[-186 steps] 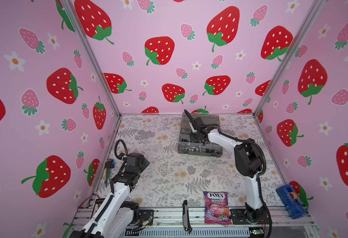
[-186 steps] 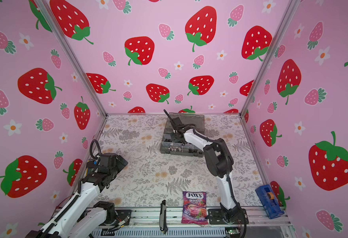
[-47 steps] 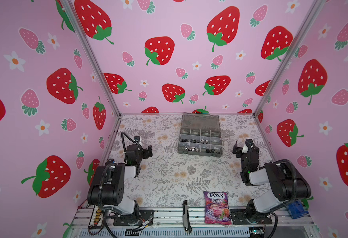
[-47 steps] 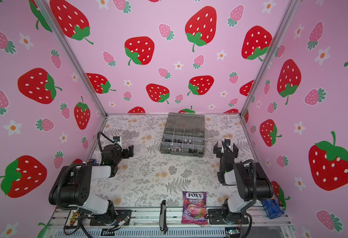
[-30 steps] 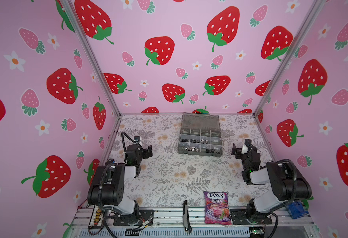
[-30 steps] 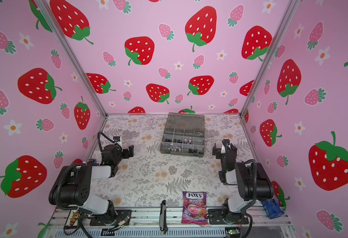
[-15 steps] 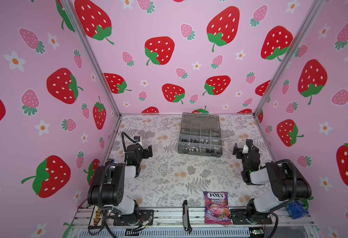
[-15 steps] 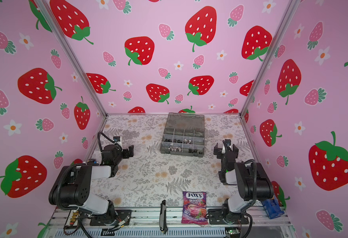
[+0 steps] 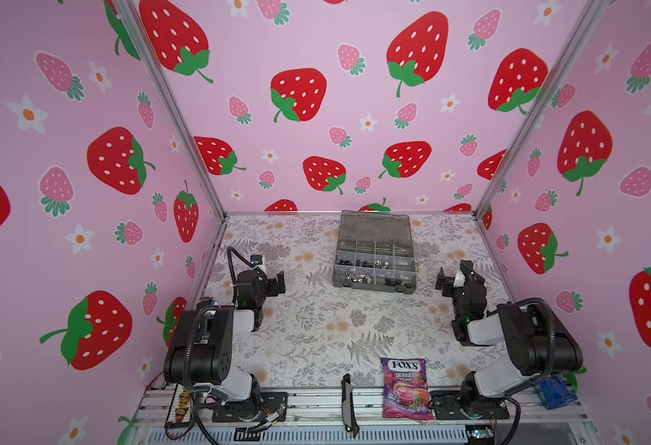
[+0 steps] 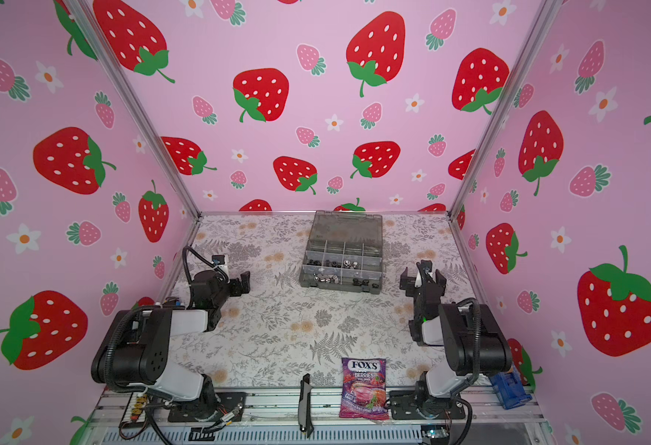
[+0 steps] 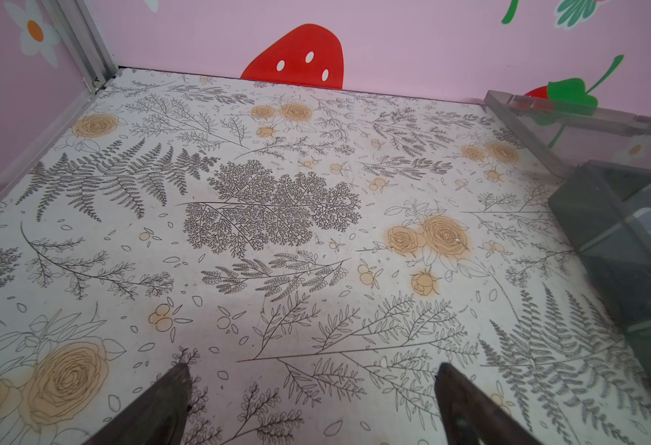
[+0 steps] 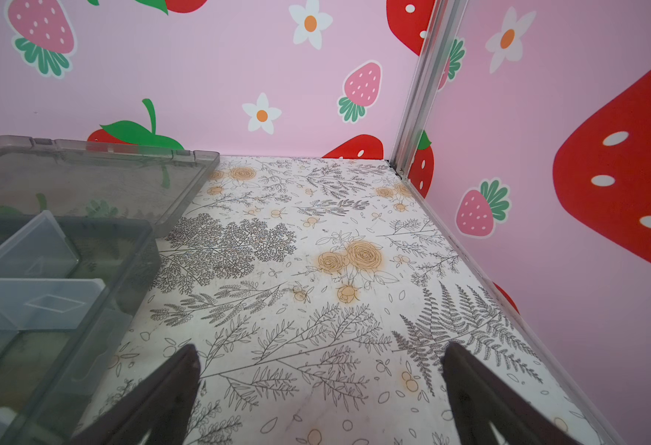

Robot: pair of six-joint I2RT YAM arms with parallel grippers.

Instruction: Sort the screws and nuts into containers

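The left pincer (image 11: 312, 371) stands wide open and holds nothing, its fingertips (image 11: 179, 375) low over the bare floral bench (image 11: 262, 269). The right pincer (image 12: 322, 348) is just as wide and empty. Both arms are folded back on their bases, wrists low and pointing toward the back wall, one on each side of the grey organiser box (image 9: 374, 286), neither touching it. The box lies lid-open at the back middle; silver nuts (image 9: 358, 278) sit in a front compartment. The darker pieces nearby are too small to tell screws from nuts.
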